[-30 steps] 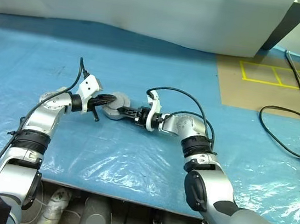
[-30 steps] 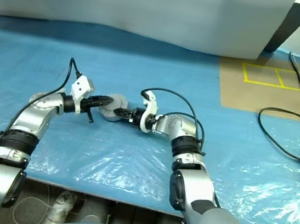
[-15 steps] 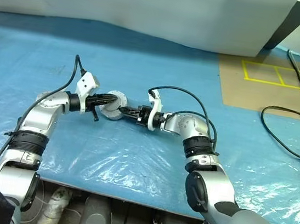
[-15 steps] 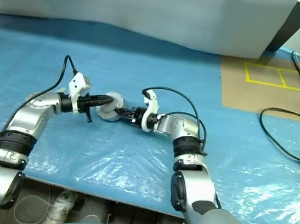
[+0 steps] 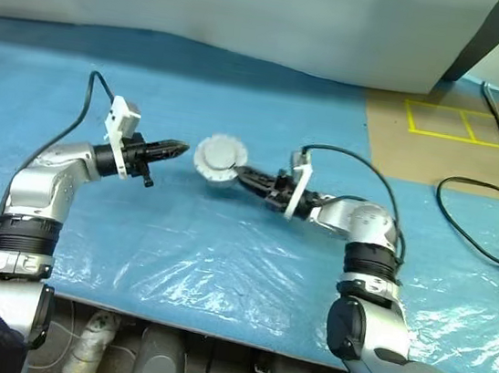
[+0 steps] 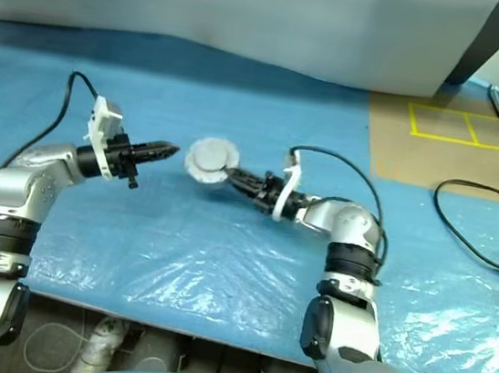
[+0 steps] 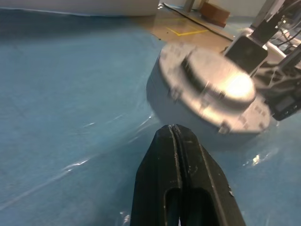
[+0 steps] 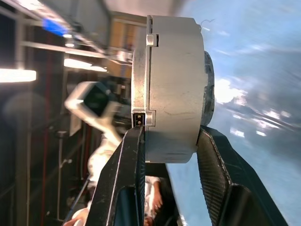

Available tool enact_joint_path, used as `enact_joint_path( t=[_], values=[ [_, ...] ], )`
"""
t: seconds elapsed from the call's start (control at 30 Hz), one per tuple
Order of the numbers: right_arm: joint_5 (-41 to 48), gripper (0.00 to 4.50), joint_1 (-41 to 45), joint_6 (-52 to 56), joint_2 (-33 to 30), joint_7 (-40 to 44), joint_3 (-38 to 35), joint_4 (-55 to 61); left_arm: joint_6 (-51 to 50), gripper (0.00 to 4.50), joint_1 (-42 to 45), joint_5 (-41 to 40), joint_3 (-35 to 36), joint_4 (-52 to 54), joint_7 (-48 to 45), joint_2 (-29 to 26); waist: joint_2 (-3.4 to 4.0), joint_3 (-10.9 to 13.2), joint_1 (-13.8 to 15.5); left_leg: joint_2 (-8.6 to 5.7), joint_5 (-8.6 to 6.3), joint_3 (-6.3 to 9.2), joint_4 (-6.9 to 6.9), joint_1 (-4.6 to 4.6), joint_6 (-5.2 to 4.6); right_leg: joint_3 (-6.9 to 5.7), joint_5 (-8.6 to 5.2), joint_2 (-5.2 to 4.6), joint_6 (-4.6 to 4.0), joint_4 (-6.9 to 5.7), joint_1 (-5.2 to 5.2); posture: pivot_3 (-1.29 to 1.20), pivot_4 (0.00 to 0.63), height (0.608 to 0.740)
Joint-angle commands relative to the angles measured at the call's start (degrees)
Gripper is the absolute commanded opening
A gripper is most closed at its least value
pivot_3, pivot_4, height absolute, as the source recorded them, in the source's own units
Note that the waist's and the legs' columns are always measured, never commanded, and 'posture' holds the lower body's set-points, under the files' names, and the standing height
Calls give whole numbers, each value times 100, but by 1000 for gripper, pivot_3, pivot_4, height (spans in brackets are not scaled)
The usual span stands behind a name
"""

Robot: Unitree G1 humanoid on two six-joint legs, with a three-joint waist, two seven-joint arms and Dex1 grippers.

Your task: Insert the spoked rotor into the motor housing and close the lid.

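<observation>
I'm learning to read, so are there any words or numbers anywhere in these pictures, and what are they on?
No words, labels or numbers can be read anywhere.
The closed motor housing in the right claw: plain silver metal, no writing.
The yellow tape lines on the brown floor patch: only rectangles, not letters.
The blue plastic sheet: blank.

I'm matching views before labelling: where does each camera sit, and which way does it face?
Head views: look forward and down over the blue-covered table; both arms show.
Left wrist view: looks along the shut left gripper at the closed motor housing.
Right wrist view: looks along the right gripper, jaws clamping the housing's flat faces.
Shared: every view shows the housing.
</observation>
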State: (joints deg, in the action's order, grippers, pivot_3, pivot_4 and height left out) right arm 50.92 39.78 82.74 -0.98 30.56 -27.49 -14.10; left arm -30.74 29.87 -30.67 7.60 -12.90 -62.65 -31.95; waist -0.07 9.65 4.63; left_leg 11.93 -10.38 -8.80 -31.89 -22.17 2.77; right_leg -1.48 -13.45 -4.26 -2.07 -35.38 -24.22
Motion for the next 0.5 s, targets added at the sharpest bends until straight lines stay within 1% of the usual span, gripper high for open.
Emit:
enact_joint_path(
  t=[0.03,0.07,0.17,0.23,0.27,0.37,0.43,0.47,0.5],
  values=[
    [815,1197,-90,493,191,-278,-349,865,-539,424,125,-650,350,214,52,118,0,0,-4,0,0,0,-1,2,0,1,0,0,0,-1,0,0,150,740],
    [916,1197,-117,549,214,-396,-448,970,-725,591,148,-844,432,215,19,141,0,0,-5,-1,0,0,-1,4,0,2,0,0,-1,-4,0,0,150,740],
    [1114,1197,-180,613,300,-730,-638,1162,-1315,1563,205,-1473,746,224,140,277,1,1,3,-1,0,0,-2,7,0,3,-12,0,-21,-8,0,0,150,740],
    [1216,1197,-217,586,356,-952,-718,1249,-1688,2306,275,-1887,1033,160,338,400,1,1,25,-2,0,0,-8,5,0,4,-13,-2,-23,-8,0,0,150,740],
    [1268,1197,-230,563,369,-1052,-754,1282,-1819,2591,276,-2021,1123,150,377,424,1,1,52,-3,0,0,-9,4,1,5,-13,-2,-22,-7,1,0,150,740],
    [1401,1197,-205,478,349,-1285,-851,1301,-1995,3556,194,-2108,1146,138,387,395,2,1,83,-3,0,0,-9,5,1,4,-12,-1,-21,-7,1,0,150,740],
    [1478,1197,-208,468,320,-1386,-858,1325,-2114,4254,218,-2186,1202,63,514,419,1,1,87,-3,0,1,-8,3,1,4,0,-2,0,-5,1,0,150,740],
    [1498,1197,-222,464,300,-1429,-837,1343,-2271,4460,218,-2215,1136,97,567,423,2,1,87,-4,0,2,-8,1,1,4,1,-2,2,-4,1,0,150,740],
    [1509,1197,-225,447,287,-1469,-822,1338,-2408,4460,213,-2207,1024,144,588,422,2,1,87,-5,0,3,-8,0,2,4,1,-2,3,-3,1,0,150,740]
  ],
)
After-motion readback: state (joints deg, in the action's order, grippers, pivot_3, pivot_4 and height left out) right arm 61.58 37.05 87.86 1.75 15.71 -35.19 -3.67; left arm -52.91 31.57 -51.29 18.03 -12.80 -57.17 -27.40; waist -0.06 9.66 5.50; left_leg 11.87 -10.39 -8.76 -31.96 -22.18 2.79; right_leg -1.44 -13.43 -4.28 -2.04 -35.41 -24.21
